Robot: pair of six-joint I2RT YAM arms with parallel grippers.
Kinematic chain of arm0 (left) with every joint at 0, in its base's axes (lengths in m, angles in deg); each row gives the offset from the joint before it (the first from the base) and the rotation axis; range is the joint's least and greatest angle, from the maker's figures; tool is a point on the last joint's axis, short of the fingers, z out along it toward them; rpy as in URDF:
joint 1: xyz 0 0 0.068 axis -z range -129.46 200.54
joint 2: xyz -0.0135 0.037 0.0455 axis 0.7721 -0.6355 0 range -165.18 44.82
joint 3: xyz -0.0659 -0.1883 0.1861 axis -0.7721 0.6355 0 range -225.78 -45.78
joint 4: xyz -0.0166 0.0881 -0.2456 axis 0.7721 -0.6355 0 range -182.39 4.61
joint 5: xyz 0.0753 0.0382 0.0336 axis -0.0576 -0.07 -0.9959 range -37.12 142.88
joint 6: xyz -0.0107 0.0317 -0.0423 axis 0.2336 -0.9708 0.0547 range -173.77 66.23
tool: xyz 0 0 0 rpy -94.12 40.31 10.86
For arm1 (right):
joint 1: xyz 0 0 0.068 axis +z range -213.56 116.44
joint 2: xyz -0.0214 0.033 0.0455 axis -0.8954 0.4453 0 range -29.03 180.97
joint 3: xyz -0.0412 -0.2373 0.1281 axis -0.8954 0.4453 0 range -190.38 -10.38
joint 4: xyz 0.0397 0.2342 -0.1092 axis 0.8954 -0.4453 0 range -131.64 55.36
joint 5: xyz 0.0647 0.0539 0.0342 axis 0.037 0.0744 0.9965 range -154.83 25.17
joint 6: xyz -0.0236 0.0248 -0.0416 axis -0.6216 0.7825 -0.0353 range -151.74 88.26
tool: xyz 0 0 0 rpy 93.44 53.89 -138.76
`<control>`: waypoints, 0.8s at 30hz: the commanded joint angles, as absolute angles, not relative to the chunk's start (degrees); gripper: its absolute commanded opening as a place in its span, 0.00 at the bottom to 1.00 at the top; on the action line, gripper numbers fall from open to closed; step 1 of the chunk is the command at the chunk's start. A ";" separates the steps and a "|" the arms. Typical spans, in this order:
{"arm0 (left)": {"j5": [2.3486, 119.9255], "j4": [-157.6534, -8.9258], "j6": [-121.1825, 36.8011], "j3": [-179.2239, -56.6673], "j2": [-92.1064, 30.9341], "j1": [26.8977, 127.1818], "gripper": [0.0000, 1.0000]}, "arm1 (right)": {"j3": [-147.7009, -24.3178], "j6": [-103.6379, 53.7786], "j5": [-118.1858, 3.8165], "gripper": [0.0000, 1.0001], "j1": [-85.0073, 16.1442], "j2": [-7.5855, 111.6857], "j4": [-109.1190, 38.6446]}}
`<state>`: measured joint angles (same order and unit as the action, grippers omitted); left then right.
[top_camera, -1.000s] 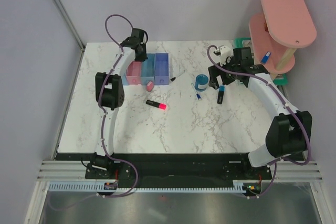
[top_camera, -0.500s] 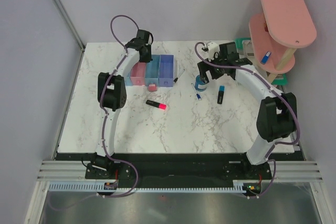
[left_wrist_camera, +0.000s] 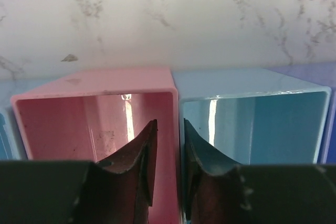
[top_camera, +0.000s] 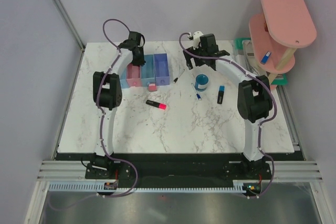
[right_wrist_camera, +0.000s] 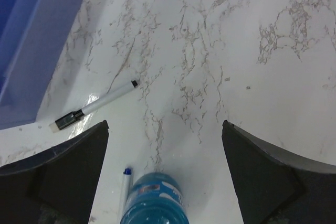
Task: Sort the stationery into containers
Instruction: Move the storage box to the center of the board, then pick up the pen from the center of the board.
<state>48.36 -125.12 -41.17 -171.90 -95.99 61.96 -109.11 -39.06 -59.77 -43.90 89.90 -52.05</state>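
Observation:
The row of joined trays (top_camera: 148, 70) stands at the back left: pink (left_wrist_camera: 94, 114), light blue (left_wrist_camera: 252, 124) and violet-blue (right_wrist_camera: 29, 40) ones show. My left gripper (top_camera: 138, 56) (left_wrist_camera: 169, 125) is opening around the wall between the pink and light blue trays. My right gripper (top_camera: 200, 64) (right_wrist_camera: 165, 125) is open wide and empty, just behind the round blue pot (top_camera: 201, 82) (right_wrist_camera: 152, 203). A blue-capped pen (right_wrist_camera: 124, 187) lies beside the pot. A thin white pen (top_camera: 178, 75) (right_wrist_camera: 97, 104) lies by the violet-blue tray. A pink eraser (top_camera: 153, 86), a pink-ended highlighter (top_camera: 157, 104) and a blue-ended highlighter (top_camera: 221, 94) lie on the table.
A pink two-tier shelf (top_camera: 283, 22) stands at the back right with a small blue item (top_camera: 266, 56) on its lower tier. A green tray (top_camera: 244, 45) sits beside it. Grey walls close the table's back and sides.
My right gripper has swung left to behind the blue pot. My left gripper has shifted the row of trays a little right, then back left.

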 commanded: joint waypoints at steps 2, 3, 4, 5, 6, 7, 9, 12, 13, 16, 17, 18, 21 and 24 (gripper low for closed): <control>47.42 -128.11 -41.11 -171.29 -95.36 59.24 0.37 | -115.66 -32.45 -62.89 0.96 -42.82 95.59 -49.67; 47.60 -128.11 -41.38 -171.20 -95.37 59.24 0.40 | -115.93 -32.27 -62.98 0.96 -42.47 96.82 -49.32; 47.78 -128.11 -41.64 -171.20 -95.28 59.15 0.43 | -116.37 -32.10 -63.68 0.96 -42.03 97.35 -49.15; 47.95 -128.20 -42.16 -171.20 -95.19 59.15 0.45 | -116.46 -32.01 -63.94 0.96 -41.16 97.79 -48.97; 48.04 -128.11 -42.34 -171.11 -95.19 59.15 0.47 | -116.55 -31.92 -63.95 0.96 -40.62 98.58 -48.71; 48.30 -128.20 -42.52 -171.11 -95.19 59.15 0.50 | -116.81 -31.92 -64.29 0.96 -40.10 98.93 -48.62; 48.74 -128.11 -42.87 -171.28 -95.01 59.15 0.52 | -116.81 -31.92 -64.47 0.96 -38.43 99.72 -48.18; 49.80 -127.93 -43.22 -171.64 -94.75 59.15 0.53 | -116.72 -30.44 -66.58 0.95 -36.49 100.87 -47.65; 50.32 -127.85 -43.40 -171.81 -94.58 59.24 0.53 | -116.72 -30.17 -66.84 0.95 -35.79 101.22 -47.65; 51.11 -127.67 -43.66 -172.07 -94.22 59.15 0.53 | -116.64 -29.11 -67.99 0.93 -34.56 102.28 -47.65; 51.29 -127.49 -43.75 -172.08 -94.14 59.15 0.53 | -116.55 -28.85 -68.16 0.92 -34.29 102.54 -47.65; 51.38 -127.41 -43.92 -171.99 -93.96 59.15 0.53 | -116.46 -27.89 -68.51 0.91 -34.20 102.89 -47.74; 51.82 -127.49 -44.10 -171.99 -93.08 59.15 0.53 | -115.94 -26.04 -69.57 0.87 -34.03 103.16 -48.09; 52.52 -127.32 -44.10 -171.64 -92.47 59.15 0.54 | -114.88 -24.46 -70.45 0.85 -33.94 102.54 -48.70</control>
<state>50.55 -127.37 -42.09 -171.03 -95.99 59.08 -114.25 -28.21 -67.61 -33.45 102.84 -49.49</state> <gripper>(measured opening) 0.534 0.867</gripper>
